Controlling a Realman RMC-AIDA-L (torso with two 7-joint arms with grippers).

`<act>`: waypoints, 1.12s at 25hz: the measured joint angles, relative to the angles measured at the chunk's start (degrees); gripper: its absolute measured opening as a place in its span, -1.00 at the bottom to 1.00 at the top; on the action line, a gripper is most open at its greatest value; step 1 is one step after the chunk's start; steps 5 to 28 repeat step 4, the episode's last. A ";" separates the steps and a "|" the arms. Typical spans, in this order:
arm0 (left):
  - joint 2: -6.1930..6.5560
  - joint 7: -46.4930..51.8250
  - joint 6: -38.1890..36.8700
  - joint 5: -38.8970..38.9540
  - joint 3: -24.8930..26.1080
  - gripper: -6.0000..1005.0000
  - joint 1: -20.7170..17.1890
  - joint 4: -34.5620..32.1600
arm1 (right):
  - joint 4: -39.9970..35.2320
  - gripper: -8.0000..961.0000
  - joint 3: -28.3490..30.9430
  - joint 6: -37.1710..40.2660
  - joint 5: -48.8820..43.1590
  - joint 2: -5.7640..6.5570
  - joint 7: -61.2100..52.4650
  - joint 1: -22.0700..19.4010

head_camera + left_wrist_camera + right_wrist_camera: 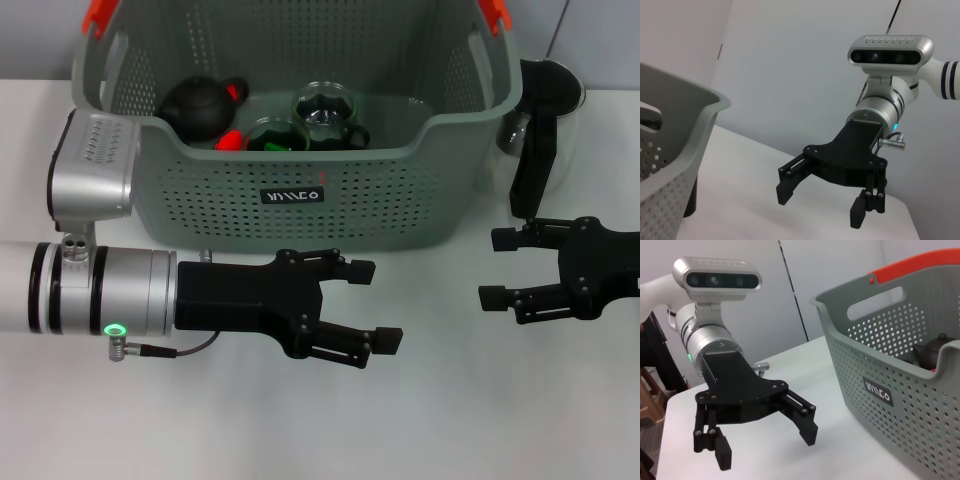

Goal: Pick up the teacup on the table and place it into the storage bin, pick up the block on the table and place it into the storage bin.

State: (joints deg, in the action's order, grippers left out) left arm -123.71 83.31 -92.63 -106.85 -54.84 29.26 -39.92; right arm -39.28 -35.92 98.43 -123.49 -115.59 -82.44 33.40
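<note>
White tabletop (300,420), plain pale wall behind it. We note the storage bin (300,185) at the far middle, grey-green, perforated, orange-red tabs at its corners and a small black label on the near wall. Inside it: a dark teapot (200,105) on the left, a glass teacup (325,110) right of centre, a second green-tinted glass (270,135) and a red block (230,140) just beside the teapot. Left gripper (365,305) hovers low before the bin, jaws wide, holding nothing. Right gripper (497,268) hangs at the bin's right, jaws also wide and empty.
</note>
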 joint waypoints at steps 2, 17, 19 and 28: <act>0.07 0.06 0.00 -0.02 0.00 0.91 0.02 0.02 | 0.00 0.96 -0.01 0.05 0.00 0.00 0.00 0.00; 0.12 0.15 0.00 -0.03 0.00 0.91 0.04 0.03 | 0.00 0.96 -0.03 0.06 0.00 0.01 0.00 -0.04; 0.12 0.15 0.00 -0.03 0.00 0.91 0.04 0.03 | 0.00 0.96 -0.03 0.06 0.00 0.01 0.00 -0.04; 0.12 0.15 0.00 -0.03 0.00 0.91 0.04 0.03 | 0.00 0.96 -0.03 0.06 0.00 0.01 0.00 -0.04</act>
